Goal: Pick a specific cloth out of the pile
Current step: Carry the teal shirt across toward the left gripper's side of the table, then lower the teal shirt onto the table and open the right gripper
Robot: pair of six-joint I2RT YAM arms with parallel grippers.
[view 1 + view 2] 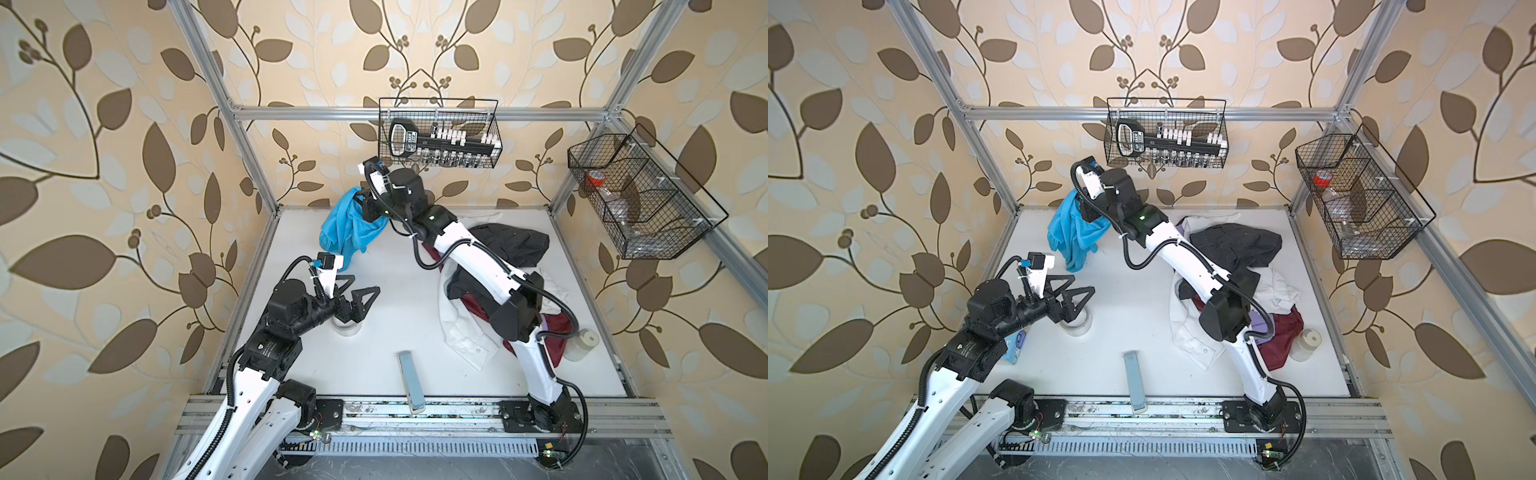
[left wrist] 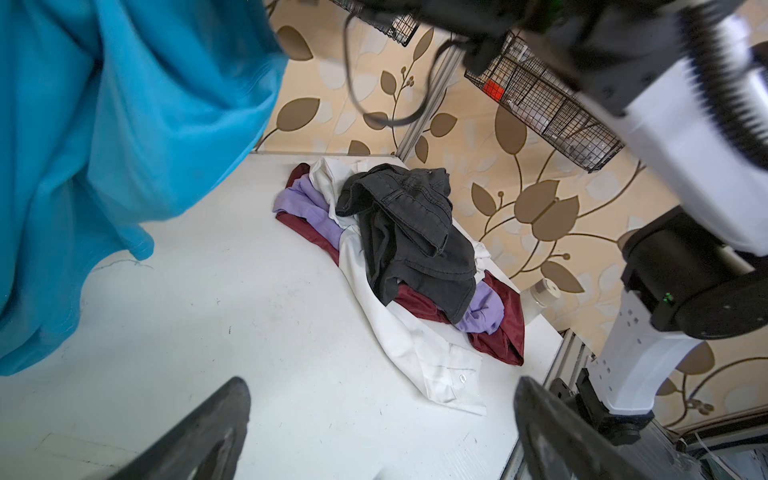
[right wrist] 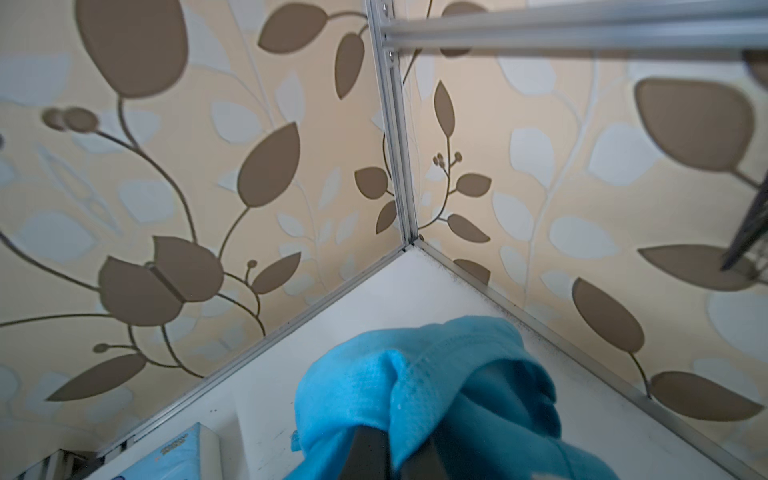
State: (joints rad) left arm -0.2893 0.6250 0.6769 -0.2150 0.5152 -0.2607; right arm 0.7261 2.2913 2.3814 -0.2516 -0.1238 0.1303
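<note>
The cloth (image 1: 345,232) (image 1: 1071,235), bright turquoise, hangs in the air over the table's back left part, clear of the pile. My right gripper (image 1: 365,197) (image 1: 1084,204) is shut on the cloth's bunched top. In the right wrist view the cloth (image 3: 436,374) wraps over the closed jaws of the right gripper (image 3: 395,453). The pile (image 1: 515,245) (image 1: 1233,245) (image 2: 415,232) lies at the right: dark grey denim on white, maroon and lilac fabrics. My left gripper (image 1: 357,291) (image 1: 1071,291) (image 2: 382,395) stands open and empty, below the cloth's (image 2: 104,145) hanging end.
A clear tape roll (image 1: 347,328) (image 1: 1077,326) sits under the left gripper. A blue-grey bar (image 1: 409,382) lies at the front edge, a jar (image 1: 584,345) at the right edge, a tissue box (image 1: 1017,340) at the left. Wire baskets (image 1: 440,133) (image 1: 640,199) hang on the frame.
</note>
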